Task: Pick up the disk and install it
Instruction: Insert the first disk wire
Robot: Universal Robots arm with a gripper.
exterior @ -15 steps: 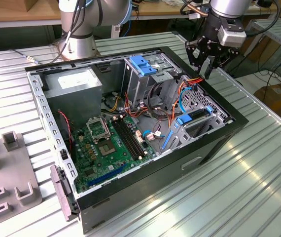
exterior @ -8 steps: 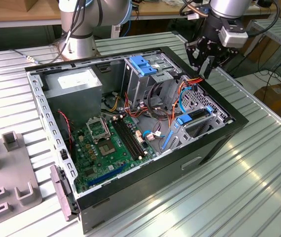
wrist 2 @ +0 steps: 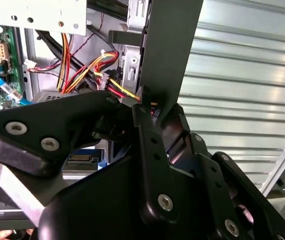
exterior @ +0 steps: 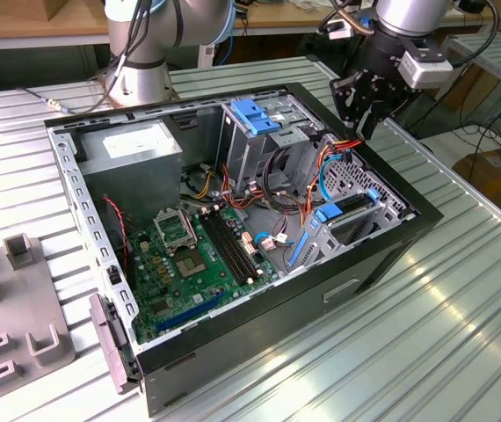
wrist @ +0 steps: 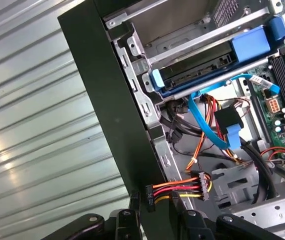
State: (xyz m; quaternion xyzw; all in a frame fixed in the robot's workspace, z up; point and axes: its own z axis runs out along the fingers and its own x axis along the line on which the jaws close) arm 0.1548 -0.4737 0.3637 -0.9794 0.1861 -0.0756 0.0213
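The gripper [exterior: 366,125] is hovering at the upper right of the exterior view, directly over the far right edge of the open computer case [exterior: 382,264]. The case is lying on its side on the slatted metal table [exterior: 461,343].

The disk [wrist: 195,67] is sitting inside the metal drive cage [wrist: 177,20], clipped in its blue frame. In the exterior view this cage is sitting right of centre, against the case's right wall and apart from the gripper. A blue data cable [wrist: 205,125] is running just beside the disk.

In both wrist views a black power connector [wrist: 150,198] with red, yellow and black wires is lying at the gripper's tip, against the dark case wall. The gripper is part open and not yet clamped on this connector.

The motherboard [exterior: 198,255] is occupying the case's lower left area.
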